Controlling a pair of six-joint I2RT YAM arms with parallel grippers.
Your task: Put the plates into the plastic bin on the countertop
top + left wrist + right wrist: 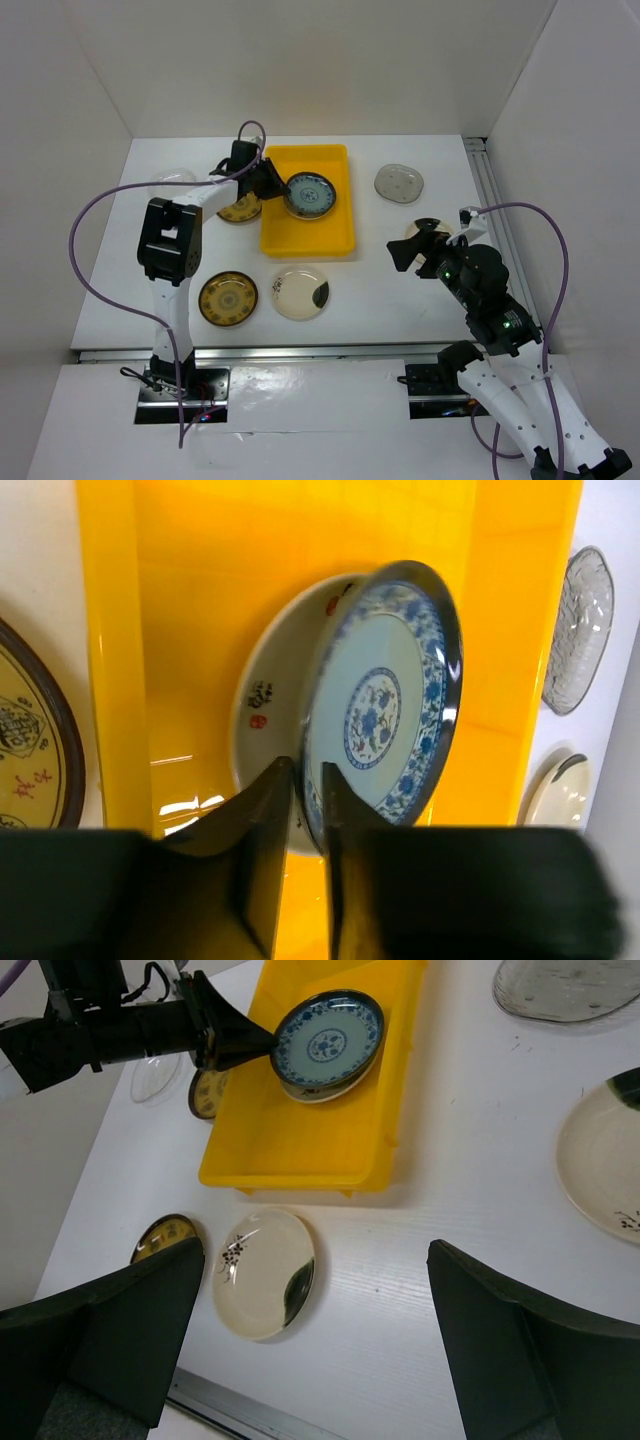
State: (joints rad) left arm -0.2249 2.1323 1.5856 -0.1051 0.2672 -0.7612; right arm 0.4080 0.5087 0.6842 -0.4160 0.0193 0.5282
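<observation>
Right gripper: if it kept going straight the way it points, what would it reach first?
Probably the left arm, though depth is unclear.

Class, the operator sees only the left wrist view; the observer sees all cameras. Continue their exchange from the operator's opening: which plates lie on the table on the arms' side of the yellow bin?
Observer: Two lie flat there: a gold-brown plate and a cream plate with a black patch.
Operator: My left hand holds the blue plate in the bin; where is the right hand?
Observer: The right hand hangs open and empty over the table, right of the bin.
Operator: Anything at the table's far left?
Observer: A clear plate lies there.
</observation>
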